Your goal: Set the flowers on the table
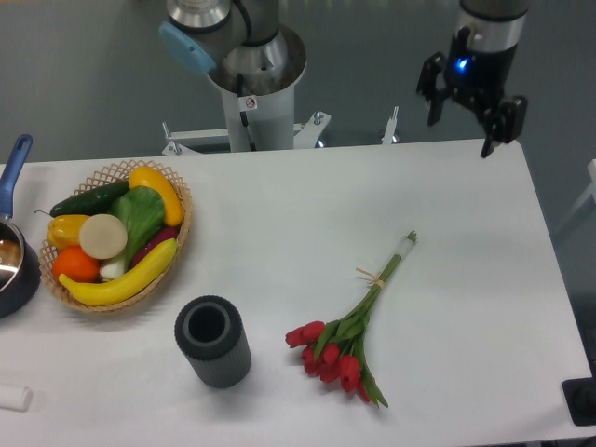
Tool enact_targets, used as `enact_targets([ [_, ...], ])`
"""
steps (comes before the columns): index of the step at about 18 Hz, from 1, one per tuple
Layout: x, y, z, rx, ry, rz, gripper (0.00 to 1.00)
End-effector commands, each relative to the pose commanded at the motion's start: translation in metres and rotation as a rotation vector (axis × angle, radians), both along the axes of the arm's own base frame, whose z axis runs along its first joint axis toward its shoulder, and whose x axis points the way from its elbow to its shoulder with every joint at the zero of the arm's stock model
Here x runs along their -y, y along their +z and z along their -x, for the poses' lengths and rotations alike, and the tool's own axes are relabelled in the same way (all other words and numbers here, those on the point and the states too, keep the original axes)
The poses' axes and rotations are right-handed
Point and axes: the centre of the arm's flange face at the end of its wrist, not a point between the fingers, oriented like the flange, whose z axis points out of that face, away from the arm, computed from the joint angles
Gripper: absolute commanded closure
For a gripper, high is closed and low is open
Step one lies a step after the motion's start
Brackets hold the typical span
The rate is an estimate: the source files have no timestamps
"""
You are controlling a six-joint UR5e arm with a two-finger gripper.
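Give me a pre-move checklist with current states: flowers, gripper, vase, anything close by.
1. Flowers lying on the table: ok, they lie flat, blooms toward the front edge, stems pointing back right.
2. Flowers clear of the dark cylindrical vase: ok, a gap shows between them; the vase stands upright with nothing visible in it.
3. Gripper released: ok, fingers spread, nothing between them.
4. Gripper clear of the flowers: ok, it hangs near the back right corner, far from the bunch.
5. Basket of produce undisturbed: ok, upright at the left, apart from the flowers.
6. String holding the stems tight: cannot tell, too small.
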Motion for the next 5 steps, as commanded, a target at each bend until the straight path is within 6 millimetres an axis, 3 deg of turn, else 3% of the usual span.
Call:
enact_targets([
  [5, -0.0009, -0.0014, -0.0040, 0.005, -0.003, -0.008, 0.00],
])
